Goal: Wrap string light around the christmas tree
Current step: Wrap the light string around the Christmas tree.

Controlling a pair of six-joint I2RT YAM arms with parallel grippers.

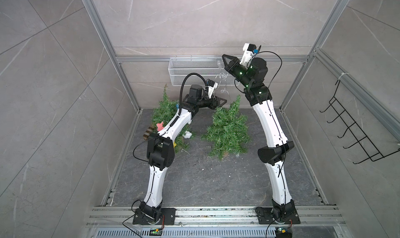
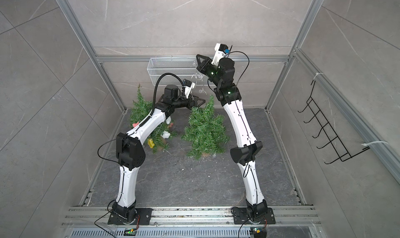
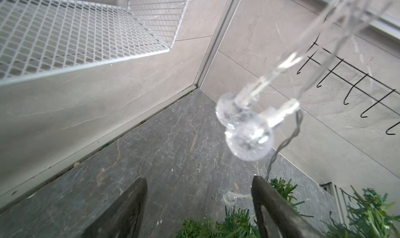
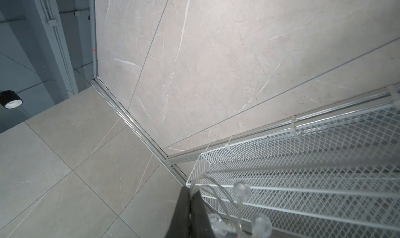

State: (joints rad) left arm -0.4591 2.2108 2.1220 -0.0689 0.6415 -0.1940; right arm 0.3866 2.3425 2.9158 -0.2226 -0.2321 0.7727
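**Handover in the air: string light up high, wrapping barely begun**

Far left: a decorated tree [image 1: 161, 112] with ornaments, partly hidden by the left arm. It is not the target as I read it.

The left gripper [image 1: 224, 102] sits level, just beside the top of the bare christmas tree [image 1: 227, 130]. In the left wrist view its jaws stand wide apart with nothing between them [image 3: 199, 179]. Two clear bulbs [image 3: 249, 137] dangle ahead of the gap, not touching either finger. A thin dark wire drops from them toward the green tips.

The string light [image 1: 222, 78] hangs as a loose bunch in front of the mesh basket [image 1: 190, 68], above and behind the treetop.

The right gripper [image 1: 225, 59] is raised high and pinched shut on the string light. The right wrist view shows strands fanning out from the closed tips [image 4: 190, 193]. The hook rack [image 1: 355, 128] on the right wall is unused.

Step in hand, my judgement: presenting the hanging end so the left gripper can catch it. I cannot tell if any loop is on the tree yet.

Next move calls for the open jaws to reach a strand or bulb stem and close. After that, lead it round the tree while the right gripper feeds slack. The strands are thin, clear and probably swinging, so a miss is likely.
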